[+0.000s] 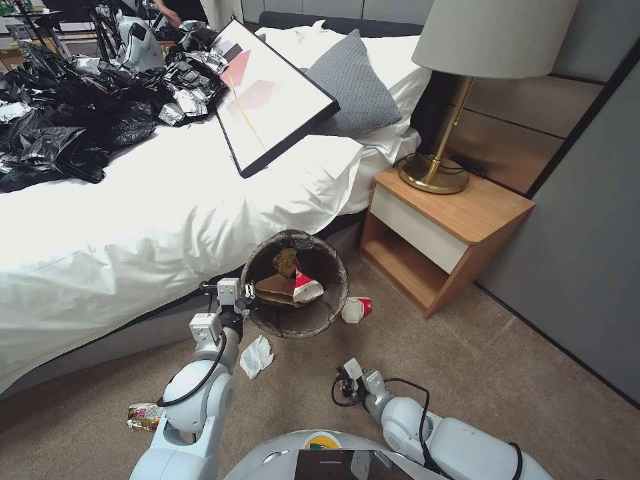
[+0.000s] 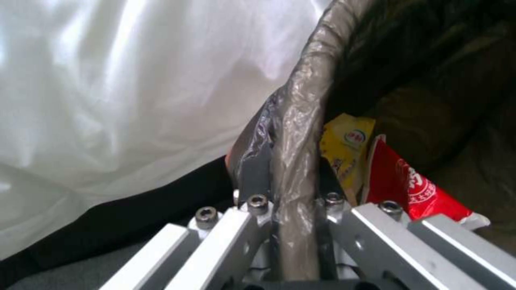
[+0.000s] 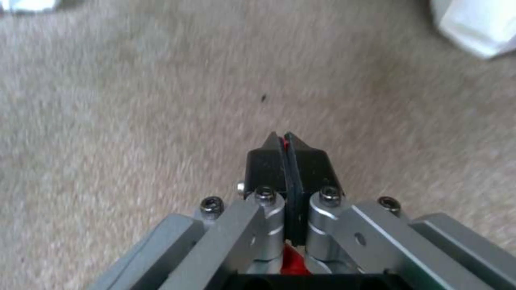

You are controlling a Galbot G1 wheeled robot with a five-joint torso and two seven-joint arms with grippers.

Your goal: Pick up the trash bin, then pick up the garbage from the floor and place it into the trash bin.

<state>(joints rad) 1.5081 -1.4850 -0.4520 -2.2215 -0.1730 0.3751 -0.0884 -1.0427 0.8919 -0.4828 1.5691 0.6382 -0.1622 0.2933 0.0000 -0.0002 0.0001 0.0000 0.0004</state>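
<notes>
Trash is what we are working on. Our left gripper [image 2: 290,189] has its jaws clamped on the bag-covered rim of the trash bin [image 1: 267,319], and we judge it is holding the bin up beside the bed [image 1: 133,247]. Inside the bin lie a yellow wrapper [image 2: 346,141], a red-and-white wrapper [image 2: 414,185] and a flat brown paper bag [image 1: 275,287].

Our right gripper [image 3: 286,149] hangs low over the carpet [image 3: 134,100] with its jaws pressed together on a thin piece of red trash.

We think the step now is picking up more garbage. A red-and-white carton [image 1: 357,309] lies on the floor just beside the bin. A white tissue wad [image 1: 256,356] lies near our left arm. A foil snack wrapper [image 1: 144,416] lies farther back by our left side.

For the next move, we judge the right jaws must carry their piece over the bin, spread apart, and let it drop in.
</notes>
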